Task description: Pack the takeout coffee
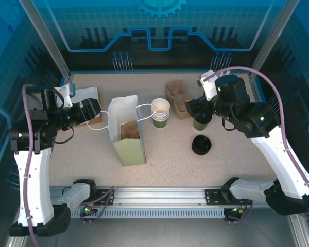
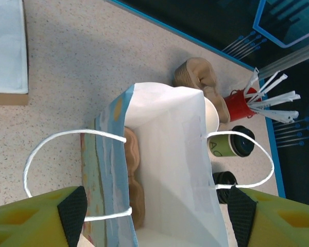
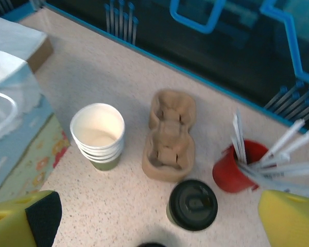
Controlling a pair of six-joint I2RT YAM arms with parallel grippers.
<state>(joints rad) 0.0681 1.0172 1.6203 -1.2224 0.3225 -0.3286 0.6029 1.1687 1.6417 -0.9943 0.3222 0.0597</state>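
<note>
The takeout coffee [image 3: 192,205], a short olive-green cup with a black lid on it, stands on the table right of centre [image 1: 200,123]. My right gripper [image 3: 165,221] hangs open high above it, with the cup between and a little beyond the yellow fingers [image 1: 198,110]. The white paper bag [image 1: 126,128] stands upright and open at centre left, holding a brown cardboard carrier [image 2: 134,175]. My left gripper [image 2: 157,213] is open at the bag's left side [image 1: 92,110], its pads flanking the bag mouth [image 2: 170,134] near the string handles. The coffee lies beyond the bag in that view [image 2: 229,144].
A stack of cream-white cups [image 3: 99,135] stands right of the bag. Cardboard carriers [image 3: 170,136] lie behind the coffee, a red holder of straws [image 3: 237,167] to its right. Black lids [image 1: 201,145] sit in front of it. A flat box with white paper [image 1: 90,103] lies back left.
</note>
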